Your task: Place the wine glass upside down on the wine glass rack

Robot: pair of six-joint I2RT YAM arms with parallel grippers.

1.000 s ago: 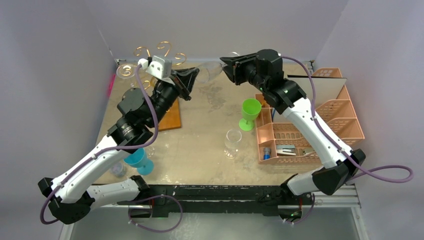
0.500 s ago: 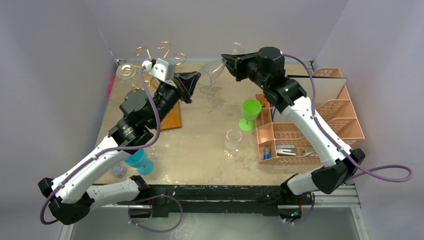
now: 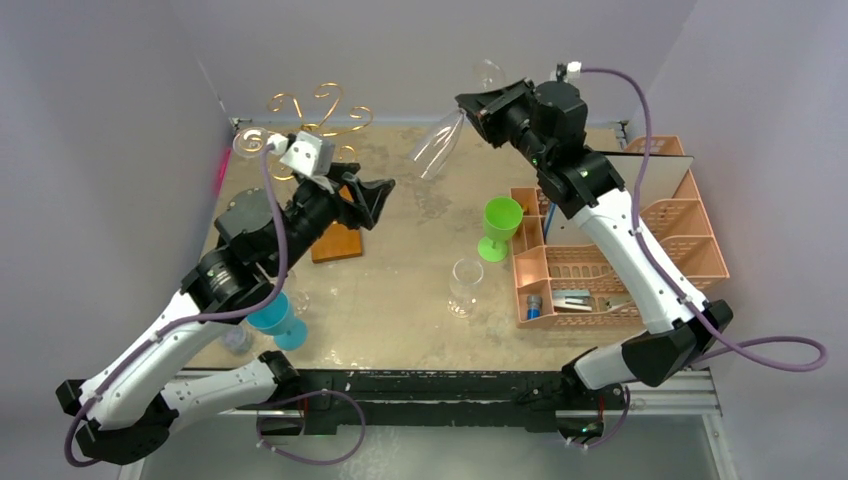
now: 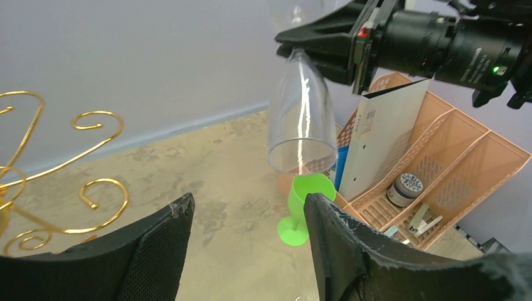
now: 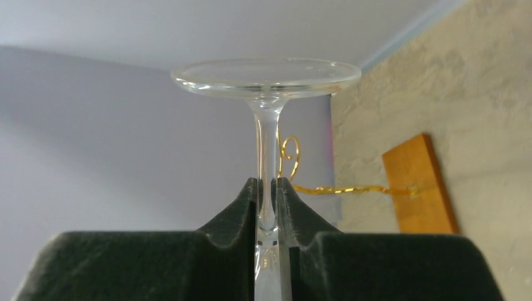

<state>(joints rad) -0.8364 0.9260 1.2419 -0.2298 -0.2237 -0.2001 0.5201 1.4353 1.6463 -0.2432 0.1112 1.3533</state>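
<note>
lavender walls [image 3: 420,40] behind, mottled tabletop [image 3: 400,275] below. my right gripper [image 5: 268,188] pinches the wine glass [image 3: 440,147] by its stem, bowl down, high over mid-table, well apart from the wine glass rack [image 3: 318,112]. my left gripper [image 4: 248,202] gapes empty. i'd carry it leftward, plumb, easing the stem into a curl.

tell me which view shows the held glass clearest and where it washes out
Right wrist: wine glass stem and foot sharp against the plain wall. Left wrist: bowl clear, with bright reflection streaks. Top external: the glass is faint, almost blending into its background.
</note>
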